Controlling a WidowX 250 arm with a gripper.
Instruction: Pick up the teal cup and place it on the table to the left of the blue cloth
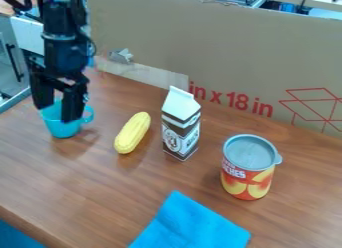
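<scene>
The black gripper [57,113] hangs down at the left, at the blue cup [61,129], with its two fingers spread apart. One finger covers part of the cup's front, and the other ends by the rim's left side. The cup stands upright, its handle toward the right. A yellow corn cob [133,133] lies to the right of the cup. Beside the corn stands a brown and white carton [181,124]. Farther right is an upright can [248,167] with a grey lid and a red and yellow label.
A folded blue cloth [189,226] lies at the front of the brown wooden table [87,192]. Tall cardboard [220,47] with red print forms a wall along the back. The table's front edge runs across the lower left.
</scene>
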